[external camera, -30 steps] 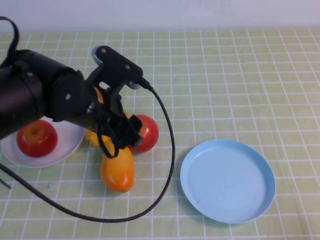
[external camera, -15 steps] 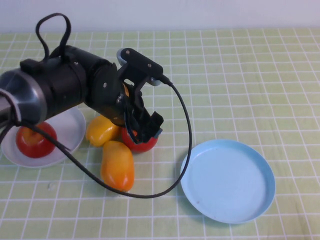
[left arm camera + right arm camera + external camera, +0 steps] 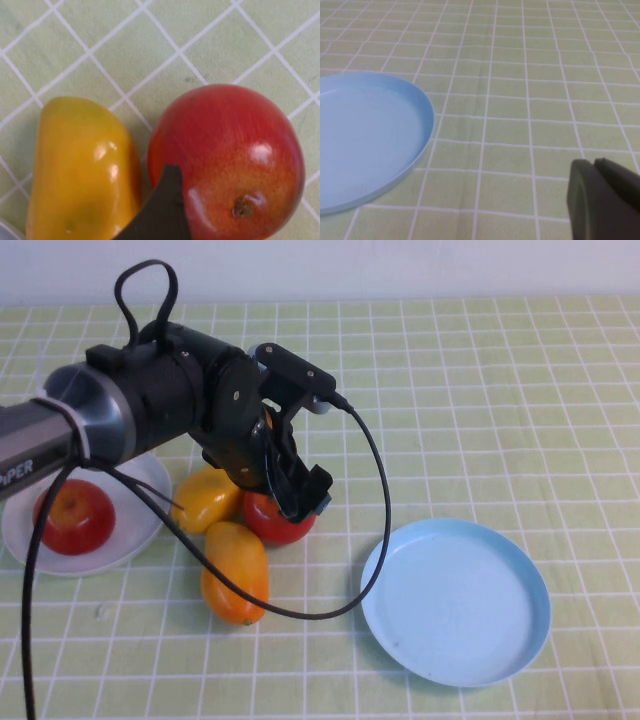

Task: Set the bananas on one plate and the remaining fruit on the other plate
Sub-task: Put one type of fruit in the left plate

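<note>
The light blue plate (image 3: 455, 600) is sat near the counter's (image 3: 500, 390) front edge, right of middle. Two bananas (image 3: 235, 571) are lying left of it. The left gripper (image 3: 300, 495) is parked over an apple (image 3: 275, 520); spread or not, can't tell. Another apple (image 3: 74, 517) is on the white plate (image 3: 135, 525) at the left edge. The right gripper's (image 3: 602, 200) fingers look pressed together.

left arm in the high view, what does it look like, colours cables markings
The left arm is a thick, rounded matte black body with a silver-grey band and white lettering near its base. Black cables loop above it and trail down across the table. Its hand, the left gripper, is black too. The right gripper shows as dark, blocky fingers.
</note>
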